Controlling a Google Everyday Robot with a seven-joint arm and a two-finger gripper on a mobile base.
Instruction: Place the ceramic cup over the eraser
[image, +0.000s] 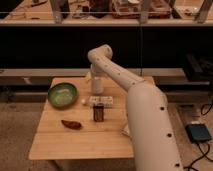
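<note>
The cup (96, 86) is toward the back of the desk (75, 142), a pale upright shape right under the hand (95, 75), which comes straight down onto it from the bent arm (115, 70). From where I stand the hand and the cup run together, so I can't tell how wide the hand is or whether it has hold of the cup. The cup rests on the wood. The eraser (98, 112) stands near the middle of the desk, in front of the cup and apart from it, dark and uncovered. Between the two lies a long white box (101, 100), just behind the eraser. A small white bit (84, 102) sits beside the box's end, to the left as I look. Further left is a green bowl (63, 95), and in front of that a reddish-brown thing (71, 124) lies flat. A pale packet (124, 131) shows at the arm's edge on the right.
</note>
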